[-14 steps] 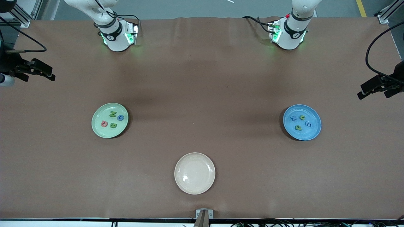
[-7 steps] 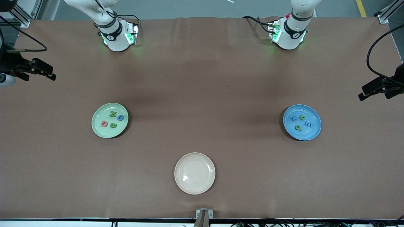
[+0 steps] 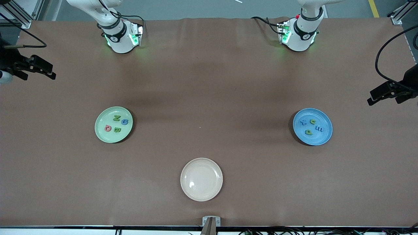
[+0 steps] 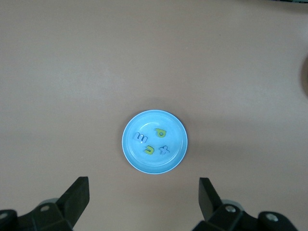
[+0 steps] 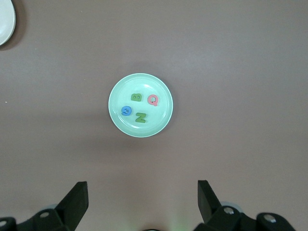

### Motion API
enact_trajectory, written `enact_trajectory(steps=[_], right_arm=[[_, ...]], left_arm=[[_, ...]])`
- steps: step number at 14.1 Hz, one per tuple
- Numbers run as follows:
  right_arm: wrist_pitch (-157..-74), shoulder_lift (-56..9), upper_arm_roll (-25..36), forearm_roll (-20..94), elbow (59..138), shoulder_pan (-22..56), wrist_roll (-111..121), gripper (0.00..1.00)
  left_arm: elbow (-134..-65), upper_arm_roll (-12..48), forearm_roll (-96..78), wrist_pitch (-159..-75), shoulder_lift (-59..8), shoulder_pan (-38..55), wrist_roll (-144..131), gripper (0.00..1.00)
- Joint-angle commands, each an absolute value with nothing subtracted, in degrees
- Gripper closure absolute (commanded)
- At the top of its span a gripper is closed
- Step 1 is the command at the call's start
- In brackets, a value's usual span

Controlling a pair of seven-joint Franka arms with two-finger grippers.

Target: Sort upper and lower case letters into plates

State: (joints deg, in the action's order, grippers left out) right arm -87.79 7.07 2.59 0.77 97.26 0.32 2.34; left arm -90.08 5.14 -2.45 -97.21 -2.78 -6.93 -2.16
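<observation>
Front view | L tool (image 3: pixel 382 93) up at table's end, wide open, empty | R tool (image 3: pixel 39 68) same, mirrored

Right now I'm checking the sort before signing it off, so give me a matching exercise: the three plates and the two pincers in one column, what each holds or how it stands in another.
Column one:
1. green plate
2. blue plate
3. cream plate
4. left pincer and right pincer

Column two:
A. holds nothing
B. open, up at the table's ends
C. holds B, Q, Z and a blue letter
D. holds lower case letters, two blue and two yellow-green

Pairs: 1-C, 2-D, 3-A, 4-B
</observation>
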Motion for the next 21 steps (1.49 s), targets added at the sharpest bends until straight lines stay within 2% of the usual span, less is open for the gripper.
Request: enact_trajectory(steps=[1,21], right_arm=[[-87.8,8.44,2.81,0.62,98.61,0.79,2.64,0.0],[-88.33,8.17,2.9,0.62,99.05,0.97,2.64,0.0]], left_arm=[[-88.95,1.86,-1.76,-95.19,-2.81,-3.09,-2.29,0.0],[-87.71,1.85,-1.93,-95.19,-2.99,-3.16,-2.29,0.0]])
